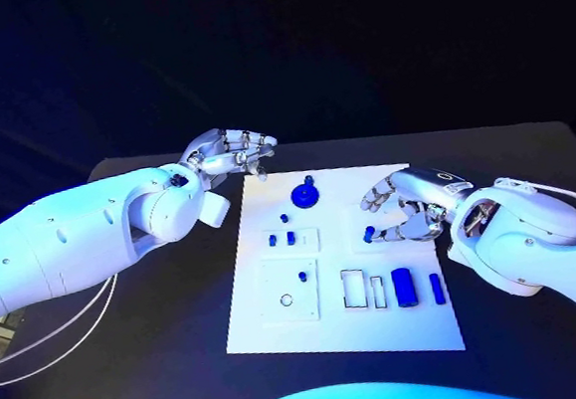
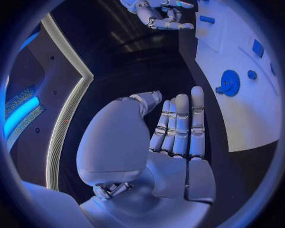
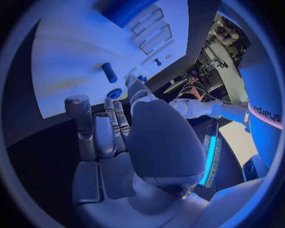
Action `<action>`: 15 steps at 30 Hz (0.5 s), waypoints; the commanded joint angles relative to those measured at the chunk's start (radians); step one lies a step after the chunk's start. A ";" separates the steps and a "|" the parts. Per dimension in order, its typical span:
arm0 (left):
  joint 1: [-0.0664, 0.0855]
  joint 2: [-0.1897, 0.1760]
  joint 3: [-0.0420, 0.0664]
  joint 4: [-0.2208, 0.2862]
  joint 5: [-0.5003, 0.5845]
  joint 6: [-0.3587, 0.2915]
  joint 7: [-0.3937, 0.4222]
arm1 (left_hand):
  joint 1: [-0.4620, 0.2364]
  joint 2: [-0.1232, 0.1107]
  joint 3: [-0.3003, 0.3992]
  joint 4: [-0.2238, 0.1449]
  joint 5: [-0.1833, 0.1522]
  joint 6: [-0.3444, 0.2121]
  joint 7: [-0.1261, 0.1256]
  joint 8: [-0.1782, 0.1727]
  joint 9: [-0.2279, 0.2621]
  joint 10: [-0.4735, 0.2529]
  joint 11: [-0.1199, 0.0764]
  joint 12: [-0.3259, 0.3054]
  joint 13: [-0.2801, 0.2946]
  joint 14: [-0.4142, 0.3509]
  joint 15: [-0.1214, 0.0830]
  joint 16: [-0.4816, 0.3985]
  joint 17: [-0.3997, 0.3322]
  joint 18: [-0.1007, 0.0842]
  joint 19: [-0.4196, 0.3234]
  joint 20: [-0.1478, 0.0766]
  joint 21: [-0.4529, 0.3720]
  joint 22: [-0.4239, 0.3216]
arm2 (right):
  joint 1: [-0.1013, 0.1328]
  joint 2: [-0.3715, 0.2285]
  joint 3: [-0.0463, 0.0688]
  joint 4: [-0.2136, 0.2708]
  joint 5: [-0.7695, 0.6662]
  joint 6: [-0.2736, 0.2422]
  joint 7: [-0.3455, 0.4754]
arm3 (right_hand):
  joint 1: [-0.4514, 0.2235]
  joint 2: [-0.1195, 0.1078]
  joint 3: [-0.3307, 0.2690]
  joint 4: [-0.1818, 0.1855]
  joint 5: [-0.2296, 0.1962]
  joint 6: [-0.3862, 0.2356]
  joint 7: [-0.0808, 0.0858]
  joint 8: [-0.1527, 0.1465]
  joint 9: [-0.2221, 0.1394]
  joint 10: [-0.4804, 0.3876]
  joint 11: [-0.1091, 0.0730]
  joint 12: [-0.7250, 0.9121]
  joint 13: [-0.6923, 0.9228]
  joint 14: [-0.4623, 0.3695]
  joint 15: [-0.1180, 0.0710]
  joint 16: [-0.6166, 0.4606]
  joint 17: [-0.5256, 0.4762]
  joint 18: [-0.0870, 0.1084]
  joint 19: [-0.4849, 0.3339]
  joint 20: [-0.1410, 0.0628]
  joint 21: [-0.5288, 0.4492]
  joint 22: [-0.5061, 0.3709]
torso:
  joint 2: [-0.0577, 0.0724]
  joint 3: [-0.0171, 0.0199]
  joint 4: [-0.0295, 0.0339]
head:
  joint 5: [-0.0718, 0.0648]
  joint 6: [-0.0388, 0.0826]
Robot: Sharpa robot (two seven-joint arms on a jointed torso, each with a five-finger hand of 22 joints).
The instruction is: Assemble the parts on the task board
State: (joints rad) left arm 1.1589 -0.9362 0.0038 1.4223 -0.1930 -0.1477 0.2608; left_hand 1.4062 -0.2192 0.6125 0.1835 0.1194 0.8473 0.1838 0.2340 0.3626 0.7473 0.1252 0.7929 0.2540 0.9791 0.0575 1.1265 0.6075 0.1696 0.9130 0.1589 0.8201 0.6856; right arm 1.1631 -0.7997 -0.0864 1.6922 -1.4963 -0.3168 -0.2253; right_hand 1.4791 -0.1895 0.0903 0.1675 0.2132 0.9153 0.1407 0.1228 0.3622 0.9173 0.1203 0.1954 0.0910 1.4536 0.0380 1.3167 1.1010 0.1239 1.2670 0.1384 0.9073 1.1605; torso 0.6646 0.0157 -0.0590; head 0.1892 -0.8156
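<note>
Dark space surrounds the black bench (image 1: pixel 182 375), and on its middle lies the white task board (image 1: pixel 285 325), flat and a little turned. On the board several small blue parts are seen: a round blue part with a knob (image 1: pixel 303 194) near the far edge, a blue cylinder (image 1: pixel 405 287) and a thin blue bar (image 1: pixel 437 287) in the near right area, beside two empty rectangular slots (image 1: pixel 363 288).

I judge the parts to be light, stiff plastic pieces with smooth sides — they may slip if pinched only on the tip. The cylinder is best taken across its middle, the round part by its knob. The board itself looks rigid.

The right robot hand (image 1: pixel 408 208) hangs over the right side of the board with fingers curled inward, and a small blue piece (image 1: pixel 370 233) sits just at its fingertips. It does not pinch this piece yet, it only hovers by it. The cylinder and bar lie near this hand, on the side nearer the robot.

The left robot hand (image 1: pixel 229 154) is beyond the far left corner of the board — its fingers are loosely bent and apart, it holds nothing. The round part lies near it, but not touching.
</note>
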 commanded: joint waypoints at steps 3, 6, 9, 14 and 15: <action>0.000 0.000 0.000 0.002 0.003 0.014 0.012 | -0.001 0.006 -0.004 -0.004 0.003 -0.002 0.005 0.006 -0.002 -0.003 0.004 -0.007 -0.001 -0.001 0.004 0.003 0.001 0.014 0.006 -0.002 -0.006 -0.001 | 0.004 0.014 -0.001 -0.032 -0.004 0.098 0.046 | 0.093 -0.002 -0.085 0.119 0.004 -0.013 -0.002 -0.013 0.001 -0.042 0.004 0.053 -0.009 -0.008 0.001 0.002 -0.018 0.011 -0.007 0.000 -0.027 -0.011 | 0.002 0.0032 0.0014 | -0.011 0.007; -0.001 0.000 0.000 0.002 0.003 0.014 0.012 | -0.001 0.006 -0.004 -0.004 0.003 -0.002 0.005 0.006 -0.002 -0.003 0.004 -0.007 -0.001 -0.001 0.004 0.003 0.001 0.014 0.006 -0.002 -0.006 -0.001 | 0.003 0.025 -0.003 -0.050 -0.030 0.100 0.039 | 0.104 0.002 -0.084 0.122 0.005 -0.013 -0.002 -0.014 0.001 -0.046 0.005 0.059 -0.011 -0.008 0.001 0.004 -0.017 0.012 -0.007 0.000 -0.030 -0.011 | 0.002 0.0029 0.0030 | -0.013 0.007; -0.001 -0.001 0.000 0.003 0.003 0.015 0.012 | -0.001 0.006 -0.004 -0.004 0.003 -0.002 0.005 0.006 -0.002 -0.003 0.004 -0.007 -0.001 -0.001 0.004 0.003 0.001 0.014 0.006 -0.002 -0.006 -0.001 | 0.002 0.037 -0.005 -0.067 -0.049 0.097 0.031 | 0.115 0.011 -0.077 0.122 0.004 -0.007 0.000 -0.012 0.003 -0.045 0.003 0.069 -0.011 -0.005 0.000 0.008 -0.014 0.011 -0.002 -0.001 -0.025 -0.008 | 0.003 0.0015 0.0039 | -0.016 0.006; -0.001 -0.003 0.000 0.003 0.003 0.014 0.011 | -0.001 0.006 -0.004 -0.004 0.003 -0.002 0.005 0.006 -0.002 -0.003 0.004 -0.007 -0.001 -0.001 0.004 0.003 0.001 0.014 0.006 -0.002 -0.006 -0.001 | 0.000 0.048 -0.007 -0.083 -0.066 0.099 0.023 | 0.133 0.025 -0.055 0.120 0.001 0.005 0.004 -0.009 0.005 -0.035 -0.002 0.093 -0.011 0.005 -0.005 0.022 0.002 0.007 0.016 -0.005 -0.001 0.008 | 0.003 0.0004 0.0035 | -0.021 0.006; -0.001 -0.003 0.000 0.003 0.003 0.013 0.011 | -0.001 0.006 -0.004 -0.004 0.003 -0.002 0.005 0.006 -0.002 -0.003 0.004 -0.007 -0.001 -0.001 0.004 0.003 0.001 0.014 0.006 -0.002 -0.006 -0.001 | 0.000 0.050 -0.008 -0.084 -0.067 0.102 0.022 | 0.134 0.027 -0.051 0.120 0.001 0.008 0.005 -0.007 0.005 -0.030 -0.003 0.098 -0.011 0.007 -0.006 0.024 0.004 0.006 0.019 -0.006 0.004 0.011 | 0.002 0.0001 0.0031 | -0.020 0.005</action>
State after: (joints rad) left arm 1.1577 -0.9395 0.0031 1.4227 -0.1929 -0.1477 0.2610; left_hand 1.4062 -0.2193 0.6125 0.1835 0.1194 0.8473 0.1838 0.2340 0.3626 0.7473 0.1252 0.7928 0.2541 0.9791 0.0575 1.1265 0.6073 0.1696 0.9130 0.1589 0.8201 0.6857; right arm 1.1641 -0.7517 -0.0942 1.6096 -1.5284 -0.2393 -0.2047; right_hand 1.6046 -0.1648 0.0365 0.2883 0.2131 0.9190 0.1468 0.1147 0.3665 0.8846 0.1210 0.2924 0.0809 1.4586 0.0329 1.3386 1.1043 0.1239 1.2830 0.1334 0.9094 1.1709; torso 0.6672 0.0167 -0.0555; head 0.1691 -0.8094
